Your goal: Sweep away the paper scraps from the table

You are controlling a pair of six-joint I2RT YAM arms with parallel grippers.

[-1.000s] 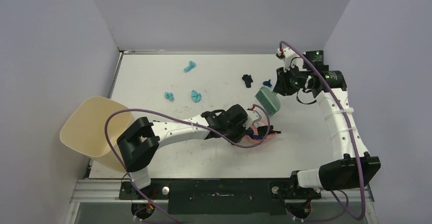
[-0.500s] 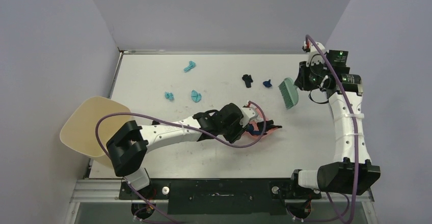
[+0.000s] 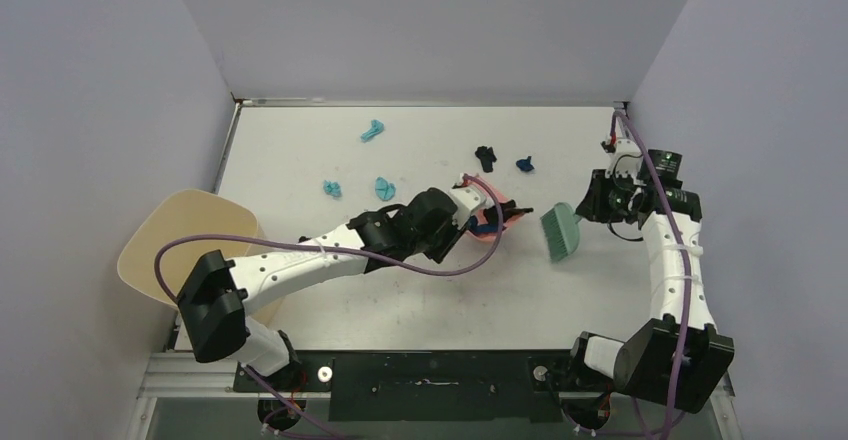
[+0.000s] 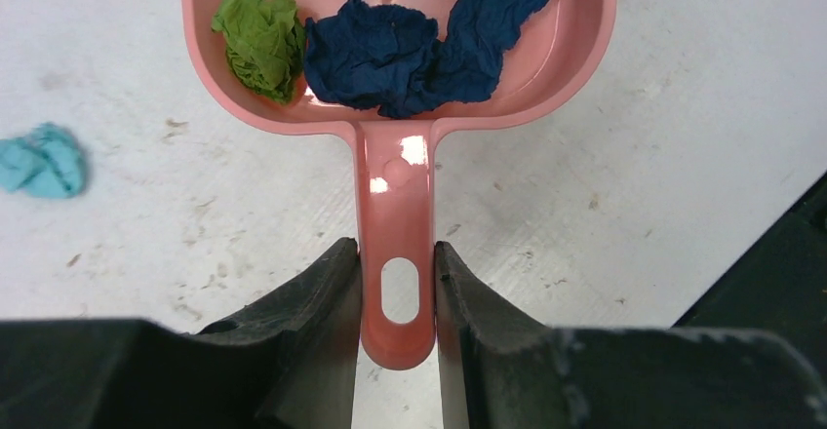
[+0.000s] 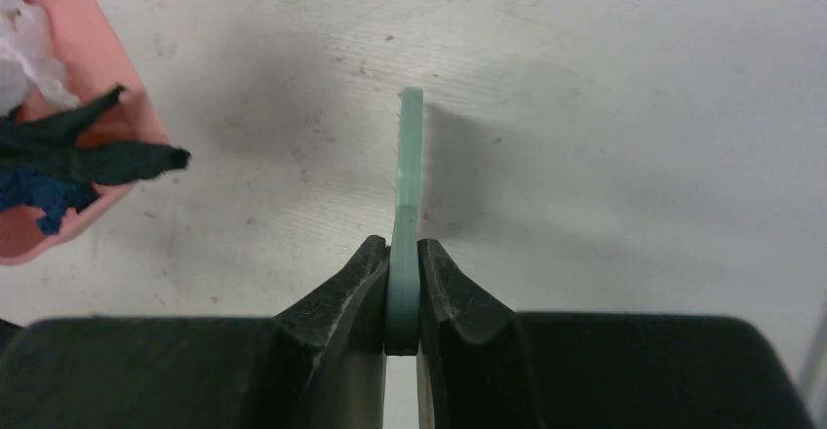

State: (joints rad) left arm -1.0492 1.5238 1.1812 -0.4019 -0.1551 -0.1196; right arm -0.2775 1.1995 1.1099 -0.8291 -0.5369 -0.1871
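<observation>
The left gripper [image 4: 397, 297] clamps the dustpan [image 4: 400, 185] handle, the right gripper [image 5: 403, 283] clamps the brush [image 5: 411, 156], and paper scraps [image 3: 385, 188] lie toward the table's [image 3: 420, 300] far edge, so tilting the dustpan could spill those already collected.

Paper scraps [image 3: 385, 188] loose on the tabletop [image 3: 300, 140]: I count five
Teal scraps [image 3: 372, 130]: three
Black scrap [image 3: 485, 157]: one
Dark blue scrap [image 3: 525, 164]: one
Scraps heaped in my dustpan [image 4: 395, 185]: several, can't count exactly
Brush [image 3: 560, 232]: one
Bin [image 3: 165, 250]: one
</observation>
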